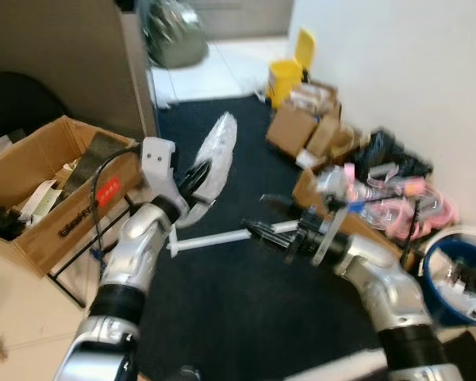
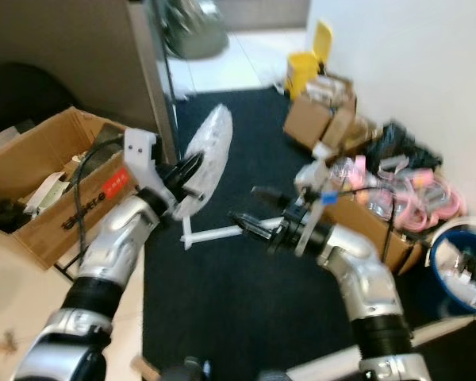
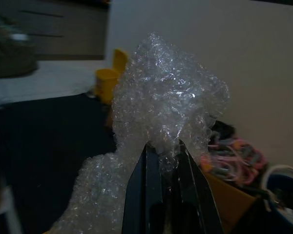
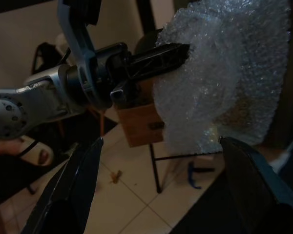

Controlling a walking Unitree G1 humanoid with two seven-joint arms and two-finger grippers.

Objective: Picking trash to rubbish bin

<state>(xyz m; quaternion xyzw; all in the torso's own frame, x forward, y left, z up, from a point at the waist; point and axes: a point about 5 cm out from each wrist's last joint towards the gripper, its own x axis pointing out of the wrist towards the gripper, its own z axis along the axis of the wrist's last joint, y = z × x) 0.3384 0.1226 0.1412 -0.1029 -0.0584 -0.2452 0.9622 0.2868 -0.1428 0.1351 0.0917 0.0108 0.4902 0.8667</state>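
**Bubble wrap held aloft, bin off to the right**

From the left: the left gripper (image 1: 197, 176) is clamped on a sheet of bubble wrap (image 1: 216, 155), which rises toward 1 o'clock above the dark rug (image 1: 222, 302). It looks feather-light, soft and crushable, so a pinch on a bunched fold should hold best. The right gripper (image 1: 263, 214) hangs spread wide and empty, pointing at the wrap. A blue bin (image 1: 458, 274) sits at 4 o'clock.
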